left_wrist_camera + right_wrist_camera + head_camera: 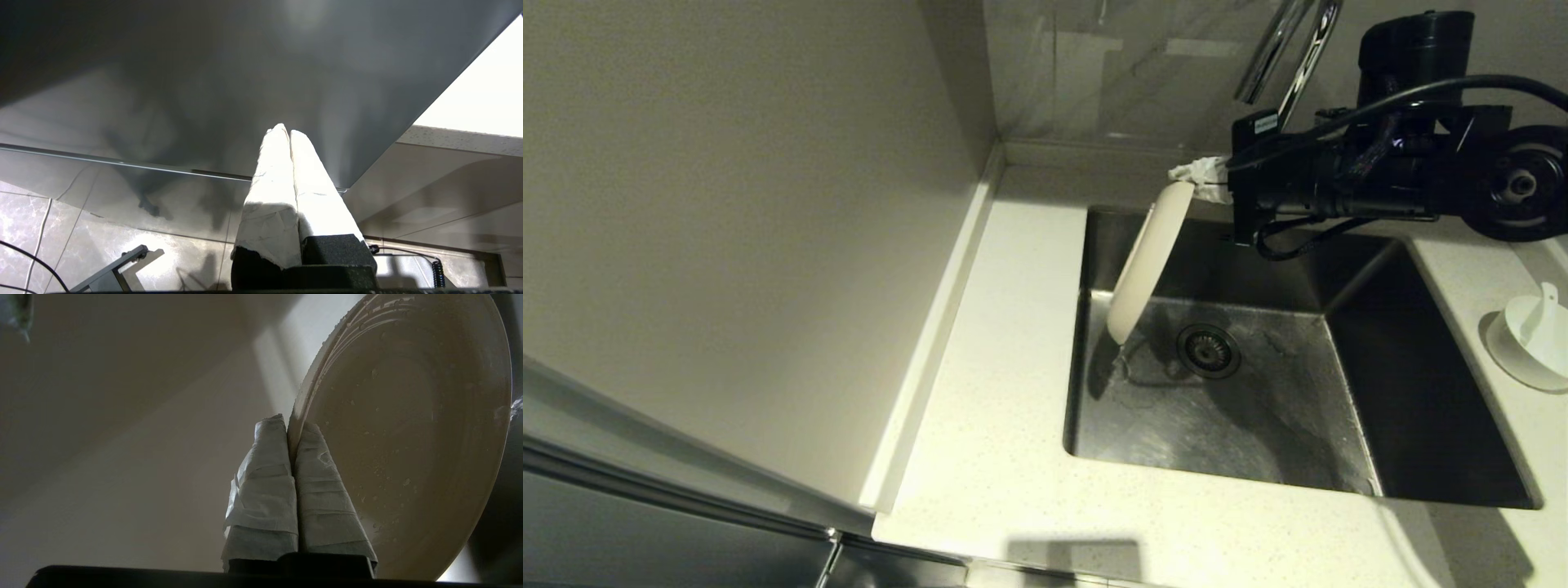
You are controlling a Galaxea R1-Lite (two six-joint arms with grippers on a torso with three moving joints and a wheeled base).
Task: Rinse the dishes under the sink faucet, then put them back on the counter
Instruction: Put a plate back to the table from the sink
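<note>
My right gripper [1205, 181] is shut on the rim of the cream-white plate [1147, 263], which hangs on edge over the left side of the steel sink [1258, 425]. In the right wrist view the taped fingers [322, 490] pinch the plate [408, 428]; water drops dot its face. The chrome faucet [1278, 53] rises behind the arm, and I see no stream under it. The small white bowl [1531, 343] with the spoon [1543, 306] standing in it rests on the counter [1005, 392] at the right. My left gripper [286, 132] is shut on nothing, parked below the counter.
A grey wall runs along the counter's left side, with a low raised edge [931, 327]. The drain strainer [1207, 349] sits in the wet sink floor. Tiled floor [102, 241] and a cabinet front show in the left wrist view.
</note>
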